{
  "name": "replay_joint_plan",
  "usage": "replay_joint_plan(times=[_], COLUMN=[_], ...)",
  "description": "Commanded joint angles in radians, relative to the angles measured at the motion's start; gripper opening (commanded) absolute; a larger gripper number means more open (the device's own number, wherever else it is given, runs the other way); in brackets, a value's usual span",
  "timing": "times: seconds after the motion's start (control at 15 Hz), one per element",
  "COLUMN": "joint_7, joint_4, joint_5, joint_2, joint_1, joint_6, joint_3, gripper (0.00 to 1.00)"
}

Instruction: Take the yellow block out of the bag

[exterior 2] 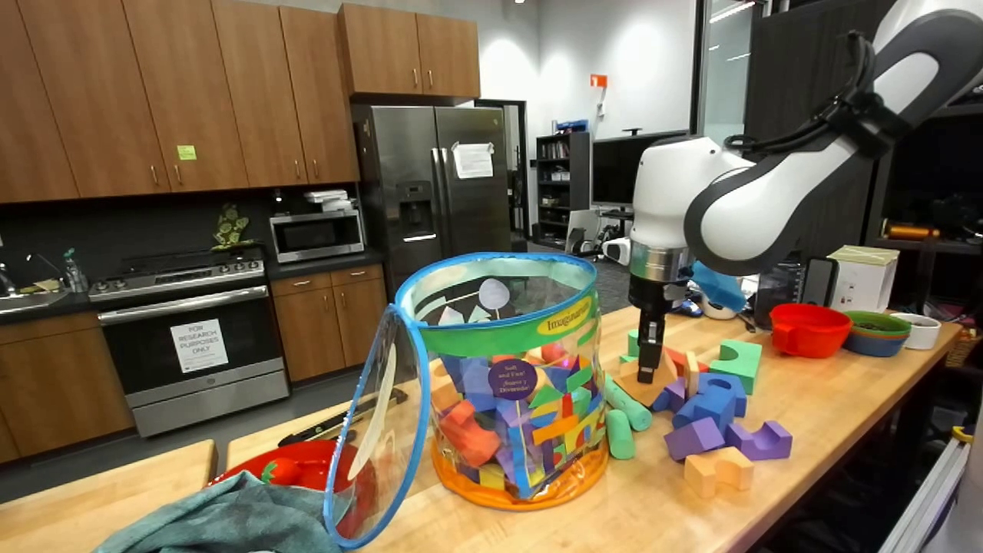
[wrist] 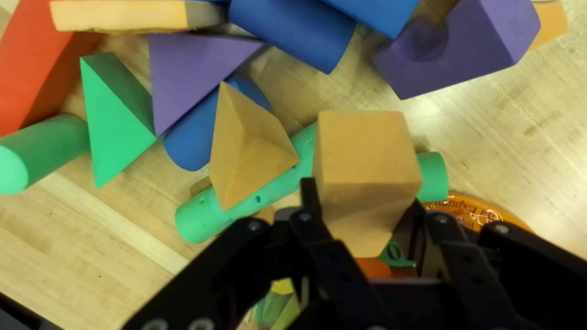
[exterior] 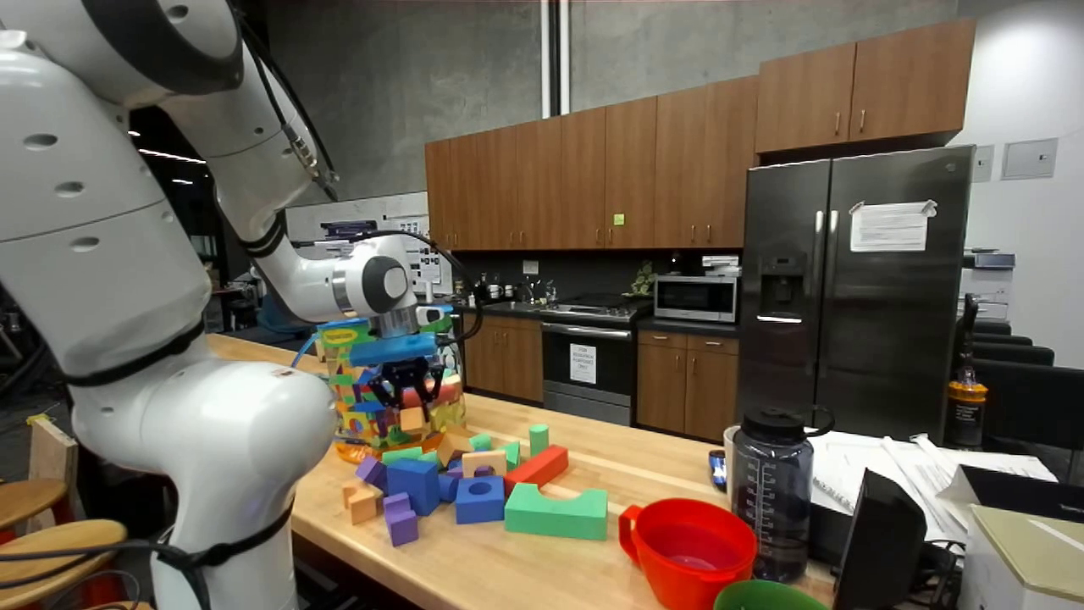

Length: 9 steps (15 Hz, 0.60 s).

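The bag (exterior 2: 530, 326) is a tall see-through bag with a blue-green top edge. It stands on the table full of multicoloured blocks, with its clear lid (exterior 2: 380, 430) hanging open. It also shows behind my gripper in an exterior view (exterior: 343, 339), and its orange base (wrist: 477, 213) shows in the wrist view. My gripper (wrist: 361, 195) is shut on an orange-yellow block (wrist: 367, 151), taken as the yellow block, with a finger on each side. The block also shows under the gripper in an exterior view (exterior: 412, 419). The gripper is outside the bag, low over loose blocks.
Loose blocks lie under and around the gripper, including a green cylinder (wrist: 206, 220), a purple arch (wrist: 458, 55) and a green arch block (exterior: 555, 517). A red bowl (exterior: 694, 542) and a dark bottle (exterior: 771, 491) stand farther along. A cloth (exterior 2: 230, 514) lies by the lid.
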Motion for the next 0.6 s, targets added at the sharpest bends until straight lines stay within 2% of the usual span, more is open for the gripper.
replay_joint_plan(times=[0.0,0.53], joint_7=[-0.011,0.000], joint_4=[-0.016,-0.014], joint_5=[0.015,0.019], joint_2=[0.000,0.025], joint_1=[0.018,0.026], joint_6=[0.009,0.026], joint_3=[-0.016,-0.009], gripper=[0.15,0.15])
